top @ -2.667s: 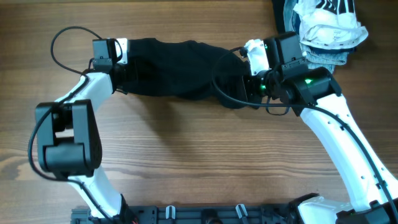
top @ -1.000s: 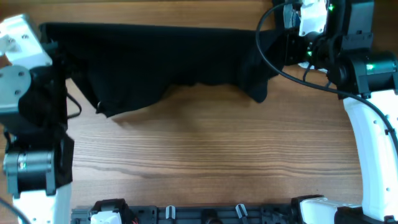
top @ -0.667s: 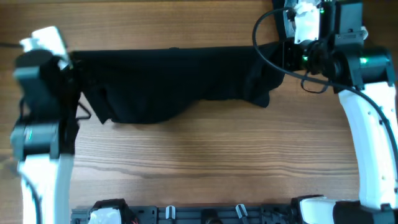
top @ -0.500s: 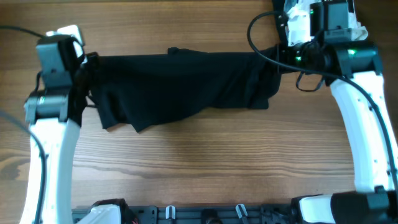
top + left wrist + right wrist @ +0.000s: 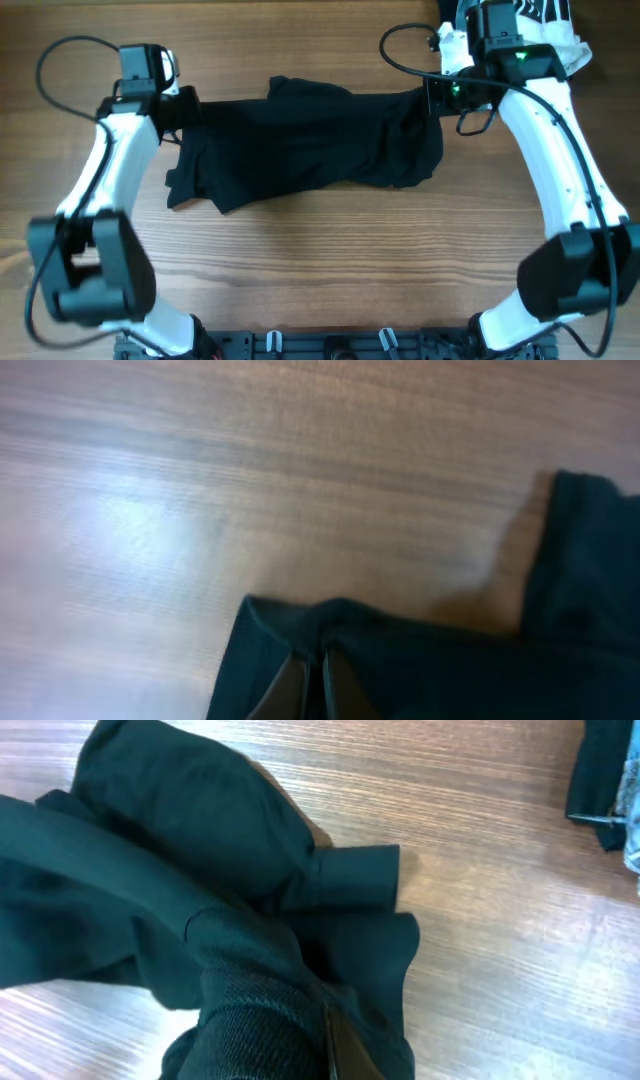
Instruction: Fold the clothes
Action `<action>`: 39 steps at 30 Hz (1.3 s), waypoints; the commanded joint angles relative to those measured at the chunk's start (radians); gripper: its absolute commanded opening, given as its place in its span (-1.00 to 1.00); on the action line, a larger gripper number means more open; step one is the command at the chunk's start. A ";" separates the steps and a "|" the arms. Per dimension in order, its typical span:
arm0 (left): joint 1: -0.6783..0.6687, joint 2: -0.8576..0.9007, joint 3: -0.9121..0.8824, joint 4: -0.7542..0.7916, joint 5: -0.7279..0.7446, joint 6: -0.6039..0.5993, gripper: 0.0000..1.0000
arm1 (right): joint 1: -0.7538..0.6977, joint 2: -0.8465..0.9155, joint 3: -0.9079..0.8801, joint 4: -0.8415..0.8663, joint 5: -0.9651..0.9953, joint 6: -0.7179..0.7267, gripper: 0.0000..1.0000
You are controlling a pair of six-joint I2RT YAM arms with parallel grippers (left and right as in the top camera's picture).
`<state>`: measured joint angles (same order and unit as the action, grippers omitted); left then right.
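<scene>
On the far half of the brown wooden table [image 5: 320,260], the soft black cloth garment [image 5: 310,140] lies bunched and wrinkled. The left gripper [image 5: 186,107] and right gripper [image 5: 432,97] each pinch one end tight. It seems best to pull it flat and even, slowly, so no corner slips.

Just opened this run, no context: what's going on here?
Both arms are handling one black garment over the wooden table. The left gripper pinches its left end and the right gripper its right end. The cloth is rumpled between them, not yet folded. A pile of other clothes sits at the far right corner.
</scene>
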<state>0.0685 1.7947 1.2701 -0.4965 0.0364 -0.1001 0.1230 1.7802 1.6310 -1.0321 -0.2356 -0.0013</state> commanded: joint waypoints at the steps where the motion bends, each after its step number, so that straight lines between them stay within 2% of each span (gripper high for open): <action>1: 0.006 0.096 0.009 0.100 0.023 -0.009 -0.92 | -0.006 0.031 -0.003 0.029 -0.013 0.001 -0.91; 2: 0.006 0.108 0.009 0.127 0.023 -0.009 -0.92 | -0.006 0.033 -0.003 0.037 -0.014 0.001 -0.91; 3: 0.006 0.117 0.009 0.151 0.023 -0.009 -0.70 | -0.006 0.034 -0.003 0.046 -0.018 0.000 -0.91; 4: 0.006 0.117 0.009 0.168 0.023 -0.009 -0.32 | -0.006 0.034 -0.003 0.052 -0.022 0.000 -0.92; 5: 0.006 0.117 0.010 0.179 0.023 -0.009 0.27 | -0.006 0.034 -0.003 0.057 -0.026 0.001 -0.91; 6: 0.006 0.109 0.011 0.183 0.023 -0.010 0.72 | -0.006 0.034 -0.003 0.060 -0.029 0.000 -0.91; 7: 0.006 0.102 0.013 0.181 0.023 -0.009 0.97 | -0.006 0.034 -0.003 0.063 -0.028 0.000 -0.91; 15: 0.005 -0.002 0.015 -0.013 0.084 -0.008 0.96 | -0.006 0.034 -0.003 0.060 -0.029 -0.017 -0.91; 21: 0.005 0.048 0.005 -0.093 0.120 0.008 0.60 | -0.006 0.034 -0.003 0.060 -0.029 -0.017 -0.91; 22: 0.005 0.060 0.004 -0.093 0.144 0.018 0.50 | -0.006 0.034 -0.003 0.060 -0.029 -0.017 -0.91; 24: 0.003 0.085 0.004 -0.090 0.174 0.017 0.43 | -0.006 0.034 -0.003 0.060 -0.029 -0.017 -0.91; 35: -0.006 0.206 0.004 -0.045 0.177 0.018 0.41 | -0.006 0.034 -0.003 0.060 -0.028 -0.018 -0.91; 39: -0.006 0.214 0.004 -0.019 0.203 0.018 0.35 | -0.006 0.034 -0.003 0.060 -0.028 -0.017 -0.91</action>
<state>0.0666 1.9926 1.2747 -0.5335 0.1936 -0.0948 0.1223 1.8008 1.6310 -0.9783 -0.2466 -0.0051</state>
